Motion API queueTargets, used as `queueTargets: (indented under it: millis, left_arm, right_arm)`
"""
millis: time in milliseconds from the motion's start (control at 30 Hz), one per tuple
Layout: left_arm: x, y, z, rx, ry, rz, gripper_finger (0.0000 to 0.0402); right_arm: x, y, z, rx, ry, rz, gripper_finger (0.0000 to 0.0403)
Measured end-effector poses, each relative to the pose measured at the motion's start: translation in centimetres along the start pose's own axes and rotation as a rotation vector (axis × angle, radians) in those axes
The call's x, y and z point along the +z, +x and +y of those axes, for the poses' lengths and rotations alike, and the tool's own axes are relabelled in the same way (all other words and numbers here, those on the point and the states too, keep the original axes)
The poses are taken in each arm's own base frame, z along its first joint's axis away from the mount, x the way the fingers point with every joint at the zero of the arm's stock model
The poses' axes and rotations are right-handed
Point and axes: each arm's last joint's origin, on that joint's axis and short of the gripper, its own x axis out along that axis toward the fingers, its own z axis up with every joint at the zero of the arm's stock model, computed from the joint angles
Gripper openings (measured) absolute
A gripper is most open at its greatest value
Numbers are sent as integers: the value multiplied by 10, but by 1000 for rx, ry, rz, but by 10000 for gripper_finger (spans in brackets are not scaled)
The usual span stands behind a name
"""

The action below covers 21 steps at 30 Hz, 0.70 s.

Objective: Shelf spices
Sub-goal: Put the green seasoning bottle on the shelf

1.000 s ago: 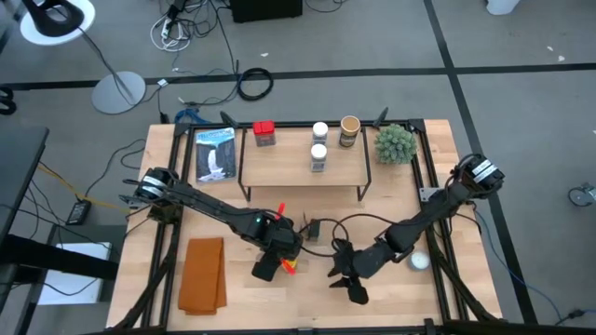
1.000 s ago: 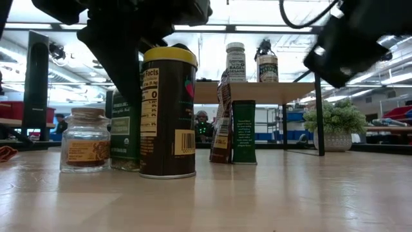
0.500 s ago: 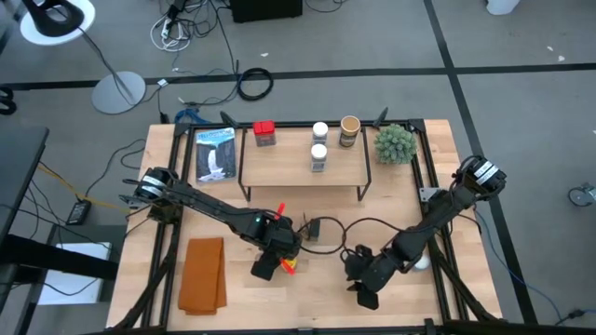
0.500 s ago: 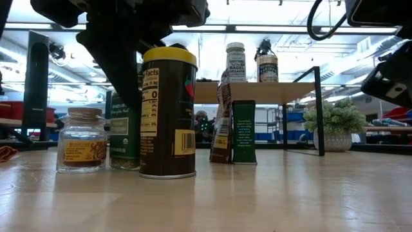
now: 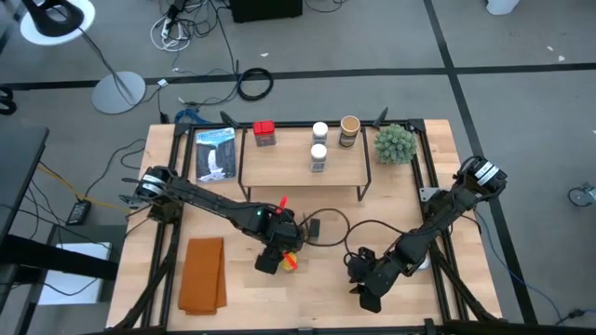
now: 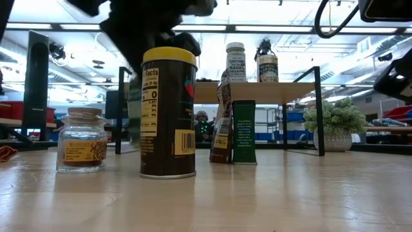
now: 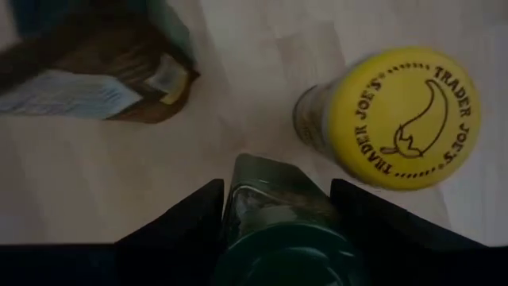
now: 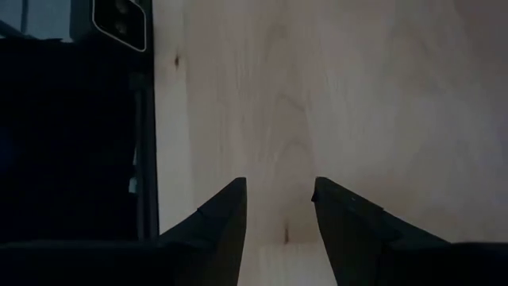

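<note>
Left wrist view | left end effector point(image 7: 274, 210) grasping green-lidded jar point(image 7: 279, 230) | right end effector point(image 8: 278, 206) released, empty

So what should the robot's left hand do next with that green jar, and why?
Probably lift it straight up. The left hand grips the green-lidded jar, the yellow-lidded jar stands close beside it, and the shelf it belongs on sits higher than the table.

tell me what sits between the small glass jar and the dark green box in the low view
In the low view, the tall yellow-lidded jar stands between the small glass jar and the dark green box, nearer the camera than both.
</note>
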Motion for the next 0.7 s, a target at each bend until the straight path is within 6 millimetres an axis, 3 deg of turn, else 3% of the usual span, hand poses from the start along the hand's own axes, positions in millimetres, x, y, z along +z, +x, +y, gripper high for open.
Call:
queueTargets:
  millis: [167,400,700]
  left_arm:
    - [7,-23,18,6,-33,14,229]
    - [9,-60,58,-44,-142,35,229]
    - [4,-136,120,11,-230,-57,229]
  right_arm:
    - [0,0,-1,-14,-22,-14,149]
    - [-1,0,-2,-31,-29,-10,149]
    - [-7,-1,-4,-99,-30,-2,149]
